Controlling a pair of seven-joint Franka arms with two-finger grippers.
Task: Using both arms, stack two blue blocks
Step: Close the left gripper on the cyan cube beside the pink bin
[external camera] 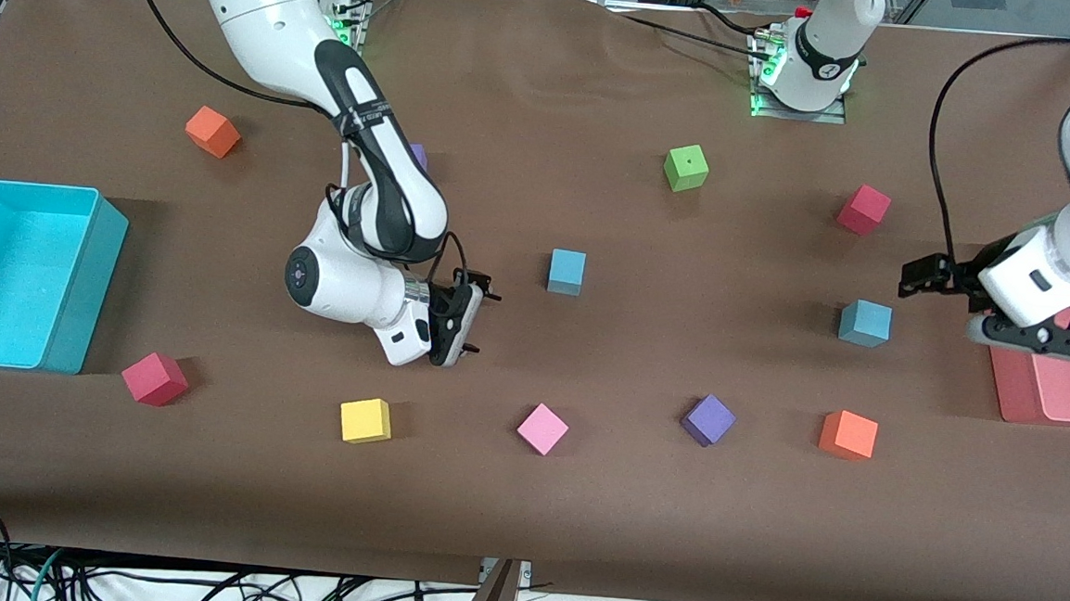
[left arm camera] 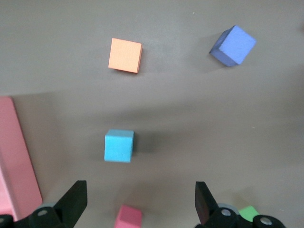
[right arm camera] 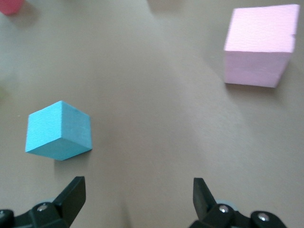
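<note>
The right gripper (external camera: 467, 320), spread wide, hangs beside the middle blue block (external camera: 566, 272). The left gripper (external camera: 929, 274), also spread, is moving high above the table toward the other blue block (external camera: 864, 322).

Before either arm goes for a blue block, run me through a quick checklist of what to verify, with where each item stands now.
1. Both blue blocks uncovered: ok, the middle block and the block near the pink tray sit apart on the table.
2. Right tool open and empty: ok.
3. Left tool open and empty: ok in its wrist view.
4. Right tool over the middle block: not ok, it hangs beside it.
5. Left tool over its block: not ok.
6. Neighbours crowding either block: ok, the purple block and orange block stand well apart.
</note>
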